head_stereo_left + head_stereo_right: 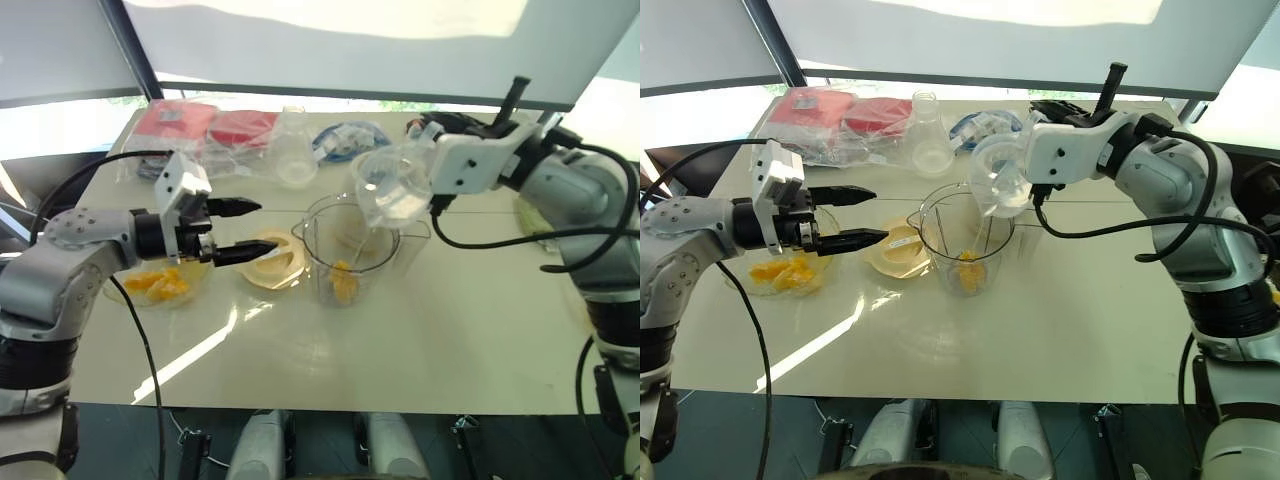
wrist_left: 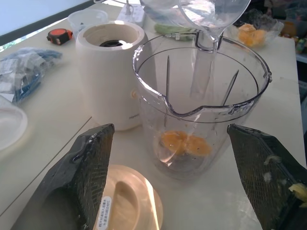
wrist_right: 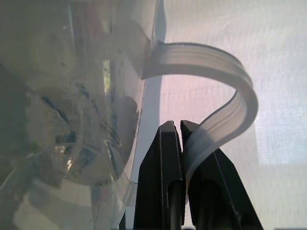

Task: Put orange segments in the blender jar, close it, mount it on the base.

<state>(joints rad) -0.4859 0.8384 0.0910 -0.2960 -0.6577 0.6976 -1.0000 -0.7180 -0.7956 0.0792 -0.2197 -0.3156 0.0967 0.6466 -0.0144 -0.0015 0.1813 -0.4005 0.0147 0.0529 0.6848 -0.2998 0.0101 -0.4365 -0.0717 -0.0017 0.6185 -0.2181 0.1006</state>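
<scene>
The left end effector (image 1: 232,232) hovers over the near-left part of the table (image 1: 430,340) with its two black fingers spread wide and nothing between them, pointing toward the blender jar (image 1: 345,255). Just below its fingertips lies a flat round pale-yellow lid (image 1: 272,262), resting on the table beside the jar. To the left of the lid, under the left arm, a shallow clear bowl (image 1: 160,285) holds orange segments (image 1: 158,283). The blender jar stands upright and uncovered near the middle of the table, its pouring spout turned toward the left end effector, and a few orange pieces (image 2: 184,143) lie at its bottom. In the left wrist view the cream-white base (image 2: 112,72) stands just beside the jar on its far side, its dark round socket facing up; the jar is not mounted on it. The right end effector (image 3: 181,158) is clamped tight on the curved handle of a clear measuring cup (image 1: 395,190), holding it tilted above the far rim of the jar so that its lip hangs over the jar's mouth. Whether anything is leaving the cup cannot be told. Farther back on the table stand a small clear glass flask (image 1: 927,130), a red packet in clear wrapping (image 1: 845,120) to its left, and a blue-and-white bag (image 1: 345,140) near the raised cup. A clear plastic bag with orange pieces (image 2: 254,33) sits beyond the jar in the left wrist view.
</scene>
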